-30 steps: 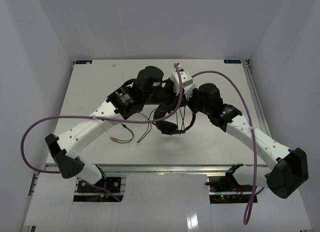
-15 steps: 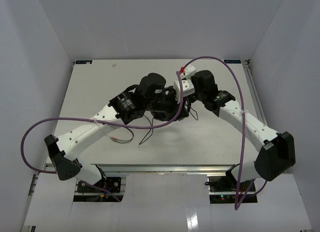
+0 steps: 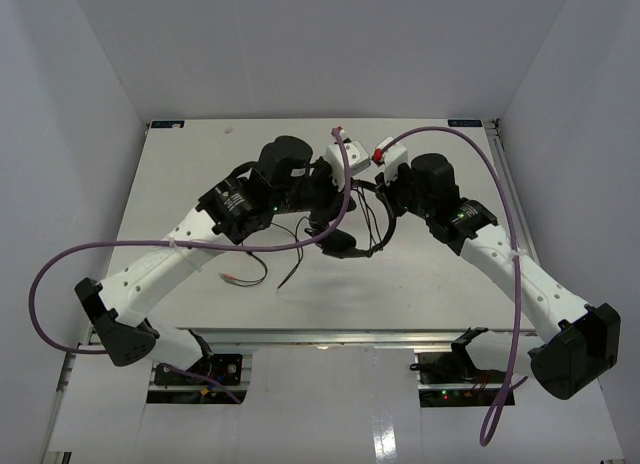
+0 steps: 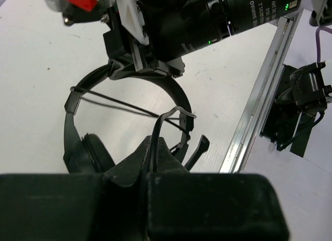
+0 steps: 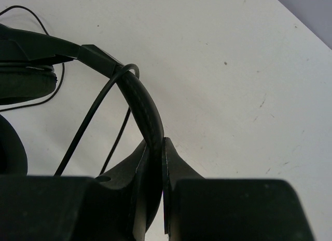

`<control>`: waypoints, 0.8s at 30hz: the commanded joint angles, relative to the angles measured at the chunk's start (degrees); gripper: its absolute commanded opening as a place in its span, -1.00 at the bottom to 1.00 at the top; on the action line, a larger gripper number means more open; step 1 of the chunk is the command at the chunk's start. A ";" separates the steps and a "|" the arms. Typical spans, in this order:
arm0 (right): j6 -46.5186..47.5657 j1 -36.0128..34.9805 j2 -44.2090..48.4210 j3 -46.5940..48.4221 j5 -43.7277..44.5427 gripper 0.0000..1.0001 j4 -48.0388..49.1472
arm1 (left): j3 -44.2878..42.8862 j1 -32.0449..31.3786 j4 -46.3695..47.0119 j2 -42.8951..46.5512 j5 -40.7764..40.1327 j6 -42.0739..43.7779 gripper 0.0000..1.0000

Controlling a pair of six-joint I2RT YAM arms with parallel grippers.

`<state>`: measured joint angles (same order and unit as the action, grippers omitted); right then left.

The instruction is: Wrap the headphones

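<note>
1. Left gripper: pinched fully shut on the thin black cable, gripping it right at the fingertips.
2. Just past those fingertips: cable rises, hooks over the headband, then runs across the arc to its other leg. One earcup sits low, just left of the fingers.
3. Right gripper: clamped shut on the headband, band wedged edge-on between the two fingers. Cable draped over the band just ahead of the grip.
4. From above: headphones hang between the two grippers at mid-table, left gripper on the cable side, right gripper on the band side.
5. Slack cable trails toward the left arm onto the table; reddish plug lies flat there, well apart from both grippers.
</note>
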<state>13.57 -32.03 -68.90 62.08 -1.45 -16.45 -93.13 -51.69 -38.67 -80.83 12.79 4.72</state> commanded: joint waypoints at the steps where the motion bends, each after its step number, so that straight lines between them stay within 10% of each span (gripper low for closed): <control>1: 1.43 0.91 1.90 0.24 -0.26 -0.85 4.11 | -2.43 -0.09 -2.69 5.28 -2.43 0.81 -0.89; 24: -3.36 2.77 -5.45 8.51 -1.83 -0.85 3.44 | 3.42 -0.17 -3.88 1.04 15.85 1.55 -0.88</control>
<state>12.20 -29.63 -74.64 66.17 -0.71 -16.58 -91.10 -51.75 -42.13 -80.37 26.93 5.18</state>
